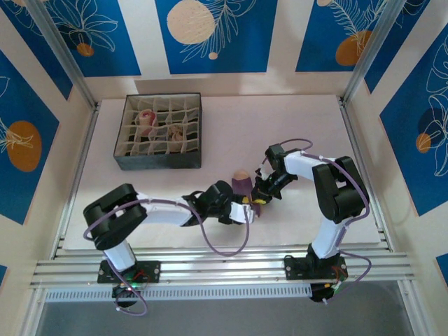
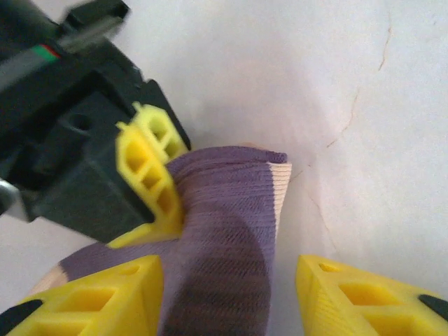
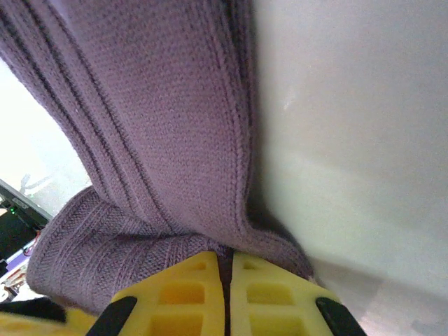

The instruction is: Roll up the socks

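Purple sock (image 1: pixel 241 183) lies mid-surface (image 1: pixel 308 140), tan toe on the far side, well apart from the divided box (image 1: pixel 159 131). Right jaws closed, pinching sock fabric. Left jaws parted, one either side of the sock.

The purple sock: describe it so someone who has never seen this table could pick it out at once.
On the pale table, look toward the front edge, about midway across. There lies the purple sock, pinched by the right pincer. It is ribbed purple with a tan tip, unlike the pale rolled socks in the dark divided box.
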`<state>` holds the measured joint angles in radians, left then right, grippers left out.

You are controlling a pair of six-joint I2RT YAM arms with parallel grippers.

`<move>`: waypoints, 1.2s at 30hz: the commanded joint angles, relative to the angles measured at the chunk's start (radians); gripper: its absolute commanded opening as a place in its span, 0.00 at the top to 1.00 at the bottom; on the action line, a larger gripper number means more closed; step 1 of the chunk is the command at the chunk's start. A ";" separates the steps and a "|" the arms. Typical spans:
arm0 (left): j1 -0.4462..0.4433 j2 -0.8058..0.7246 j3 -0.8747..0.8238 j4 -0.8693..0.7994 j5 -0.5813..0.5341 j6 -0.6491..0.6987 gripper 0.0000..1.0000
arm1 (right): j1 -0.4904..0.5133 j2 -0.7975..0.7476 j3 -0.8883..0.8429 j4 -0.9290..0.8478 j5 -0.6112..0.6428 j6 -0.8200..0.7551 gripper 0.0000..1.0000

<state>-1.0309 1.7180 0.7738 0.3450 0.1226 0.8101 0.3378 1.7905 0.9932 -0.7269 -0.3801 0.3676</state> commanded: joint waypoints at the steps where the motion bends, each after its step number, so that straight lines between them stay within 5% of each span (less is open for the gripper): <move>1: -0.005 0.064 0.041 -0.046 -0.051 0.044 0.49 | 0.012 0.011 0.006 -0.018 -0.048 -0.027 0.95; 4: -0.006 0.101 0.057 -0.065 -0.070 0.047 0.58 | 0.007 0.006 -0.004 -0.010 -0.118 -0.043 0.91; 9: -0.006 0.095 0.062 -0.130 -0.044 0.046 1.00 | -0.026 -0.049 -0.015 0.001 -0.168 -0.034 0.68; 16: -0.006 0.060 0.015 -0.097 -0.018 0.047 1.00 | -0.061 -0.129 0.051 0.029 -0.110 0.029 0.67; 27: -0.006 0.045 -0.008 -0.060 -0.008 0.015 1.00 | 0.023 0.097 0.141 0.078 -0.114 0.033 0.76; 36: -0.007 -0.031 -0.067 -0.009 -0.045 -0.001 1.00 | -0.009 0.160 0.108 0.074 -0.024 0.050 0.80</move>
<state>-1.0309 1.7153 0.7380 0.3576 0.0731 0.8352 0.3508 1.9305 1.1191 -0.6476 -0.4774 0.4026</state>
